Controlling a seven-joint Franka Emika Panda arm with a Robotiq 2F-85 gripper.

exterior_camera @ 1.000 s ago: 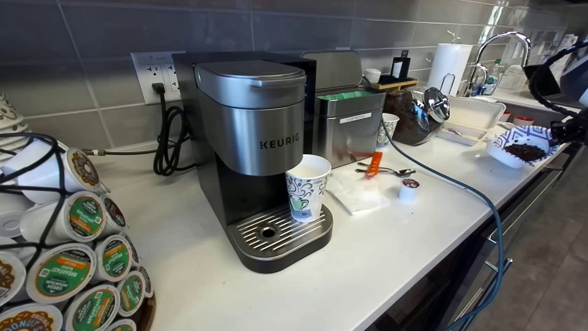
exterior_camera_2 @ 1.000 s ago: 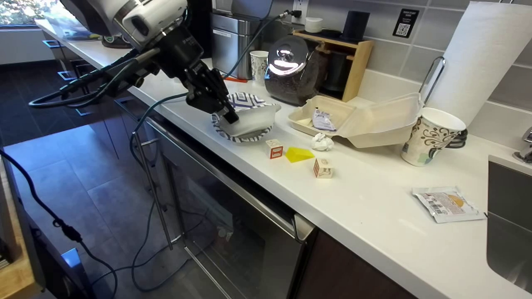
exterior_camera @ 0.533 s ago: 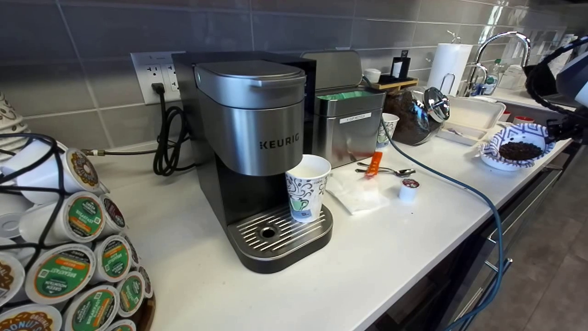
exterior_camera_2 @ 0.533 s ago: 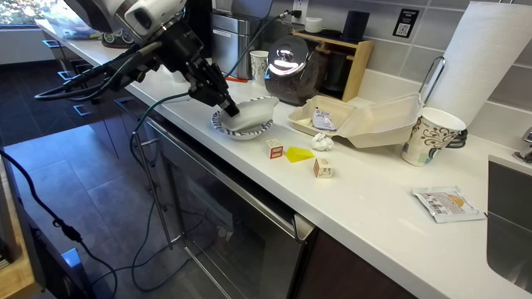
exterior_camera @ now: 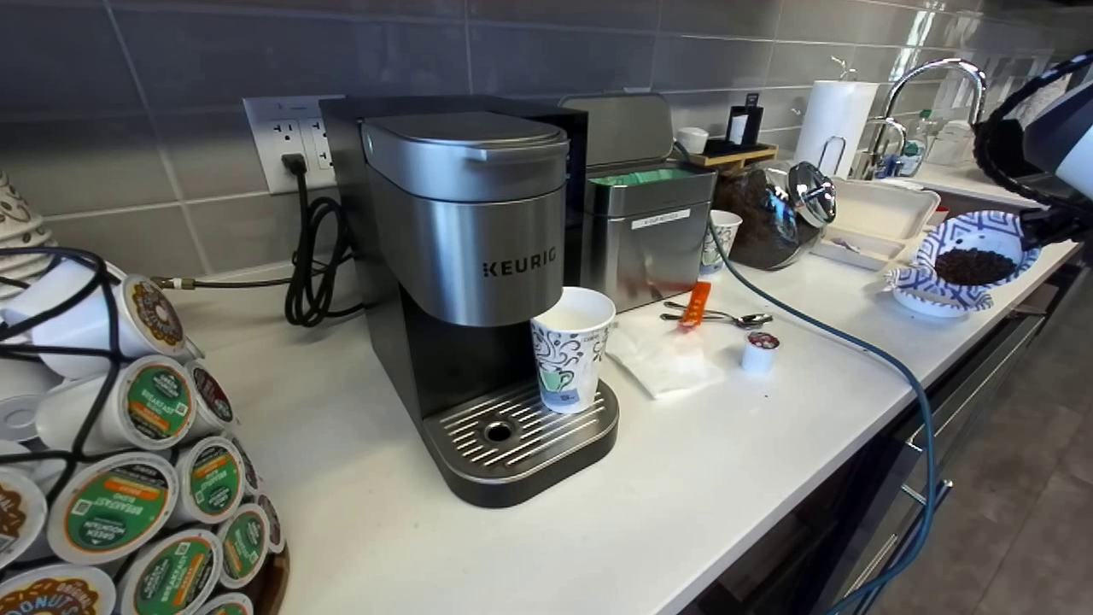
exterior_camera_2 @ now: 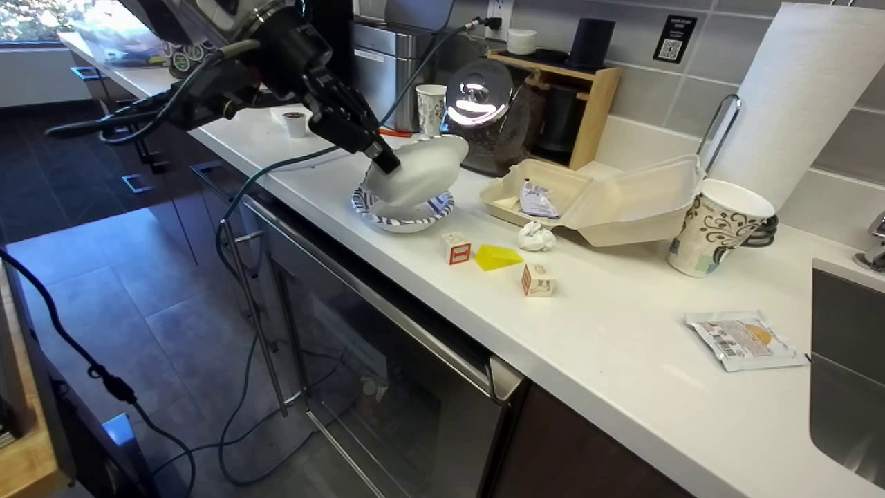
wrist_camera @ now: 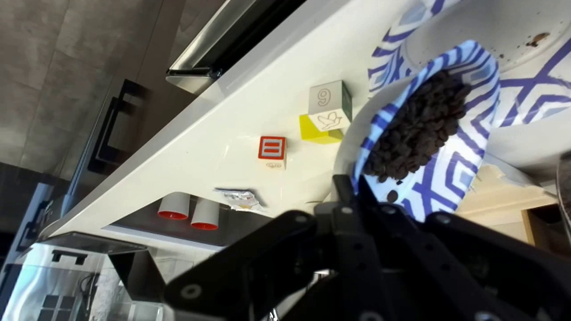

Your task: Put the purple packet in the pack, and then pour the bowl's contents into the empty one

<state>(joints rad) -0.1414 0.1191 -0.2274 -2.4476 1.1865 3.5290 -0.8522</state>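
Pinching the smaller bowl (exterior_camera_2: 423, 173) by its rim, the fingers (exterior_camera_2: 388, 162) hold it tilted above the wider bowl (exterior_camera_2: 408, 225), which rests on the counter (exterior_camera_2: 622, 332); in an exterior view, the smaller bowl has risen during the last second and now turns its pale underside more fully into sight. Whether its lower edge touches the wider bowl cannot be told. The purple packet (exterior_camera_2: 538, 200) lies inside the open pack (exterior_camera_2: 626, 200), so the first half of the task appears complete.

In an exterior view, the dark contents (exterior_camera: 973, 266) show as one pile; the smaller bowl stands higher than half a second ago. This lift is best read as preparation for the pour rather than its end.

In the wrist view, the fingers are closed on the rim. The contents are heaped against one side, one piece lying apart near the fingers. The visible part of the wider bowl holds only a few brown crumbs (wrist_camera: 537, 39). Transfer is therefore judged to have scarcely begun. Further tipping would be called for next, the likely hazard being pieces spilling onto the counter beside the toy blocks (wrist_camera: 330, 106).
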